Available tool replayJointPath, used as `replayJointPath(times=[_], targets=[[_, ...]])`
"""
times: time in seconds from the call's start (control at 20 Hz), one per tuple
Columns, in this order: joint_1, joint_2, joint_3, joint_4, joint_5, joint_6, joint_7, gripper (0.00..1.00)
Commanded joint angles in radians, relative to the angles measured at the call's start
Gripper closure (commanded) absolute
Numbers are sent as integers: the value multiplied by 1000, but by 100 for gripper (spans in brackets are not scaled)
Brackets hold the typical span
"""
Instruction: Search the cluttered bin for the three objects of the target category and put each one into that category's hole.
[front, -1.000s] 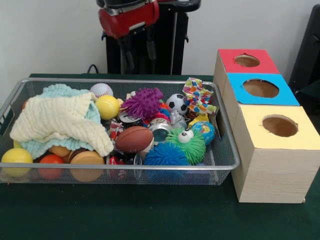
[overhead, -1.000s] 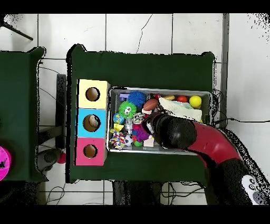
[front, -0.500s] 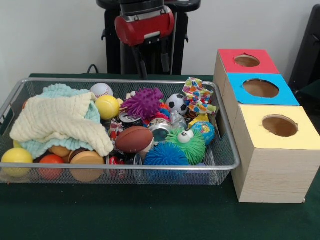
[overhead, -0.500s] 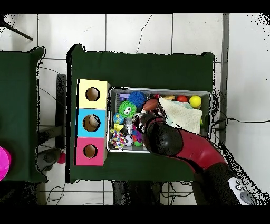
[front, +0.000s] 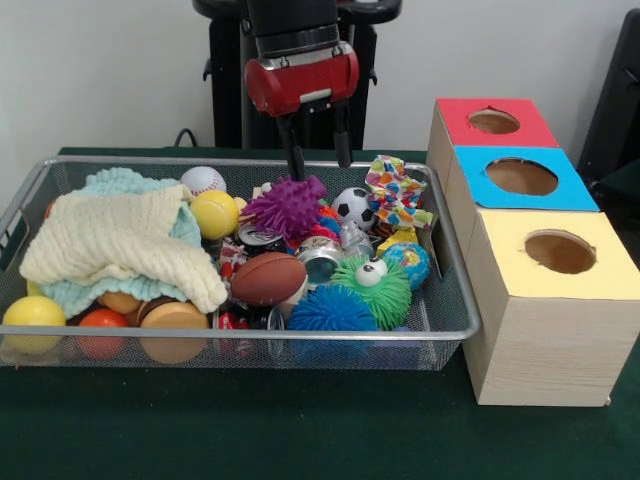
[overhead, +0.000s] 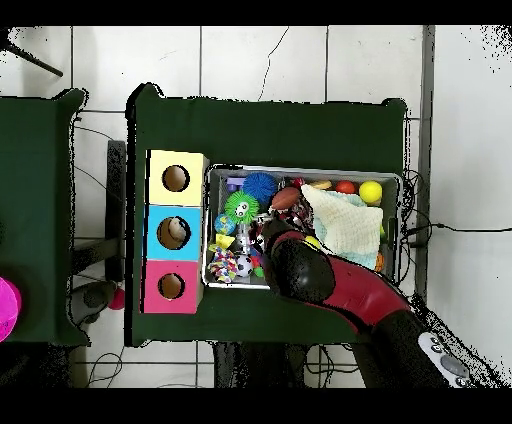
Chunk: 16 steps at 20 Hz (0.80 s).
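End effector apparently open, empty.

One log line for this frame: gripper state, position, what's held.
gripper: open | holding: nothing | position: above purple spiky ball in wire mesh bin | red, blue, yellow hole boxes: untouched

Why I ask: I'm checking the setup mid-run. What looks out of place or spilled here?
Nothing has spilled; every toy sits inside the wire bin. The only oddity: a cream cloth is draped over the toys at one end, hiding whatever lies beneath it.
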Motion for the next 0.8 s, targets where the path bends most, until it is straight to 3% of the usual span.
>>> replayJointPath(times=[0.05, 0.8], targets=[[-13, 55, 76, 73, 50, -92, 346, 0], [60, 136, 17, 116, 112, -172, 446, 0]])
